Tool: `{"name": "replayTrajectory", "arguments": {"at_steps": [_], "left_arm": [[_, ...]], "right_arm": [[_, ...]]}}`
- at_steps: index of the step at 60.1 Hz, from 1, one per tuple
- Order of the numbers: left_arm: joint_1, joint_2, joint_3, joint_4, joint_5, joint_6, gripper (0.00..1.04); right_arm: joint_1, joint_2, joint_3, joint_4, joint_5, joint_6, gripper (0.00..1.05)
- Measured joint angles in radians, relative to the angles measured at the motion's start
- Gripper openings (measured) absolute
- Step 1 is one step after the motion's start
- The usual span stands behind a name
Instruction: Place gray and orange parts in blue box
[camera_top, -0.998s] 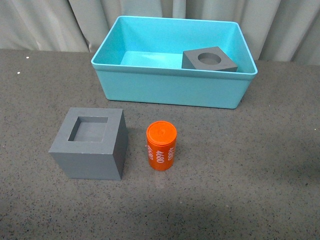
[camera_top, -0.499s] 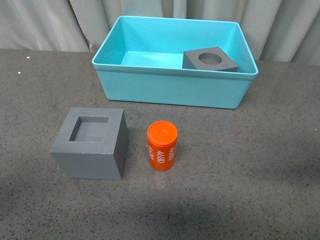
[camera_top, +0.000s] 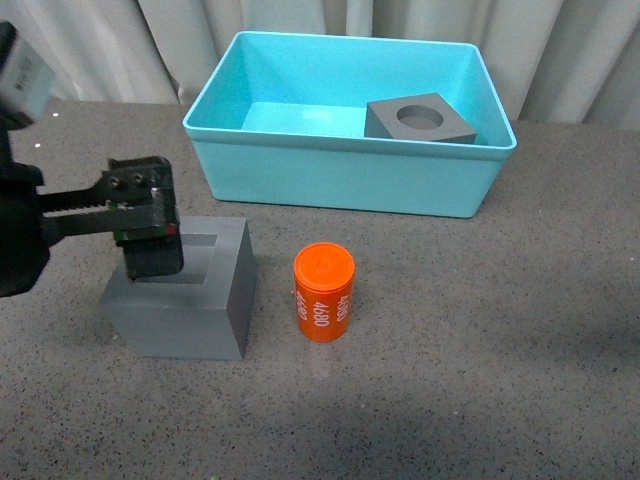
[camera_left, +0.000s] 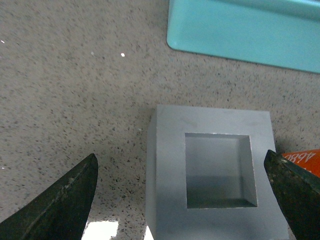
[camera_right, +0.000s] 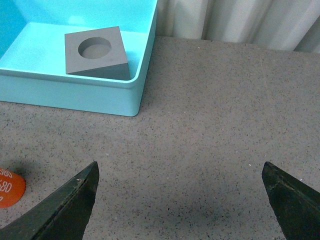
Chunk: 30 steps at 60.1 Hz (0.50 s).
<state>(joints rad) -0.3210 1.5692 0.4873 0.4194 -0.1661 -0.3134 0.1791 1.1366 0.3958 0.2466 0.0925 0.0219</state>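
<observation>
Left pincer (camera_left: 180, 156) gapes wide above square-recess cube (camera_left: 216, 170), orange cylinder (camera_top: 323, 295) beside it, blue box (camera_top: 340, 175) behind.

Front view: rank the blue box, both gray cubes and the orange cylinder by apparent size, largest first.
1. the blue box
2. the gray cube with the square recess
3. Unsure: the round-recess gray cube and the orange cylinder look similar in size. The cube sits farther back, partly hidden behind the box wall.

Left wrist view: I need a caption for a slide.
Open left gripper poised above the square-recessed gray cube, with the blue box nearby.
</observation>
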Motion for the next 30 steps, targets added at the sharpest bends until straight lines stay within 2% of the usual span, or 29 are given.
{"name": "replayTrajectory", "arguments": {"at_steps": [13, 30], "left_arm": [[0.012, 0.135, 0.080, -0.055, 0.018, 0.005, 0.98], [0.014, 0.174, 0.097, -0.086, 0.045, -0.003, 0.97]], "right_arm": [[0.000, 0.000, 0.000, 0.000, 0.000, 0.000, 0.95], [0.000, 0.000, 0.000, 0.000, 0.000, 0.000, 0.95]]}}
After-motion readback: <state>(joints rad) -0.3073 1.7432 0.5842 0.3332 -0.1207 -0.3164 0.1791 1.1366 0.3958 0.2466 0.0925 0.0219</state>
